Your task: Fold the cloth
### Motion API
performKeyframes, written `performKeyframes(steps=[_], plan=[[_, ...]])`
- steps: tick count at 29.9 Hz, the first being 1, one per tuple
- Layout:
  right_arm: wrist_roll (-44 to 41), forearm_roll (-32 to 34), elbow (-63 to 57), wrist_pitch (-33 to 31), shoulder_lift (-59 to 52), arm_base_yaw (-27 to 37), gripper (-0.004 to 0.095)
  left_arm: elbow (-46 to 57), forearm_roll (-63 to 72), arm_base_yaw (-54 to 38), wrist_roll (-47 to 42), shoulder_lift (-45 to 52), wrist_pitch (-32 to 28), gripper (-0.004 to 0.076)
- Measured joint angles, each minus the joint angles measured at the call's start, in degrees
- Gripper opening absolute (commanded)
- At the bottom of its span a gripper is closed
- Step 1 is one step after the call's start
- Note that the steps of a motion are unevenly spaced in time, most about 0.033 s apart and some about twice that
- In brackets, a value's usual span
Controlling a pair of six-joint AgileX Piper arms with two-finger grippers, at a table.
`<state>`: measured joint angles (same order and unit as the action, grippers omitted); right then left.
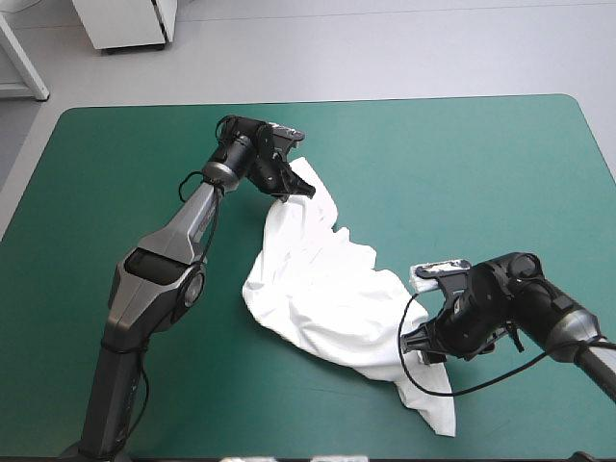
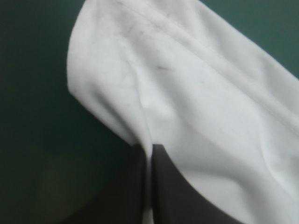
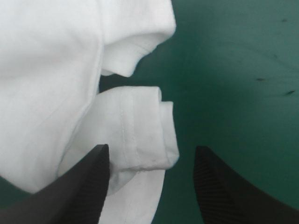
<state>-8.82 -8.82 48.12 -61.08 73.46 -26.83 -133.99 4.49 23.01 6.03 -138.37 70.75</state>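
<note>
The white T-shirt (image 1: 322, 289) lies crumpled and stretched across the middle of the teal-green table, from its far end near the centre to a tail near the front right. My left gripper (image 1: 292, 190) is shut on the T-shirt's far end; in the left wrist view its black fingers (image 2: 135, 186) meet in an arch with the white T-shirt (image 2: 196, 102) pinched between them. My right gripper (image 1: 430, 339) stands open at the T-shirt's near right edge. In the right wrist view a hemmed fold of the T-shirt (image 3: 140, 135) lies between the right gripper (image 3: 152, 158) fingers, closer to one of them.
Bare teal-green cover (image 1: 481, 173) lies to the right and far side of the T-shirt, and more of the cover (image 1: 87, 183) to the left. A white cabinet (image 1: 125, 24) stands beyond the table's far edge.
</note>
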Motion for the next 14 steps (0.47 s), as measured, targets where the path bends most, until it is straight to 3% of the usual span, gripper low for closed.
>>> performKeyframes(steps=[5, 14], plan=[[0.3, -2.0, -3.4, 3.5, 1.5, 0.0, 0.0481, 0.0, 0.0, 0.0, 0.0, 0.0, 0.0, -0.0009], [3.3, -5.8, -6.3, 7.7, 3.7, 0.2, 0.0256, 0.0, 1.3, -0.7, 0.0, 0.0, 0.0, -0.0009]])
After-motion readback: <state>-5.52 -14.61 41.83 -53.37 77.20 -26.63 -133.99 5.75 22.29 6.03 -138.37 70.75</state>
